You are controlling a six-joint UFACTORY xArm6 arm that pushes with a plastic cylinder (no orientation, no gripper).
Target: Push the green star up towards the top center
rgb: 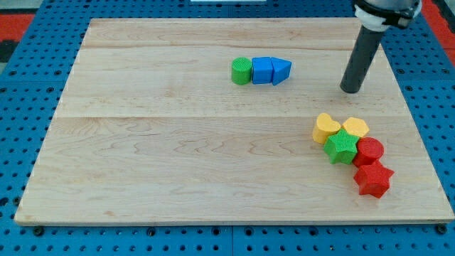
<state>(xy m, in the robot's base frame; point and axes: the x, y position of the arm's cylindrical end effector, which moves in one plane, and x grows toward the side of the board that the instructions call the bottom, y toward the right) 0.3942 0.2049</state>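
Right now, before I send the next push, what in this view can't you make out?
- Arm above my tip: cut off by the view's top edge.
- Green star: packed against the yellow blocks and red cylinder; the touching sides are hidden.
- Red cylinder: its lower part is covered by the red star.

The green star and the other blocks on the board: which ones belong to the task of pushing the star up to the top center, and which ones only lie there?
Belong to the job:
- green star
- my tip, above the star, apart from it
- wooden board

Only lying about:
- yellow heart and yellow hexagon, touching the star
- red cylinder, red star
- green cylinder, blue cube, blue triangle
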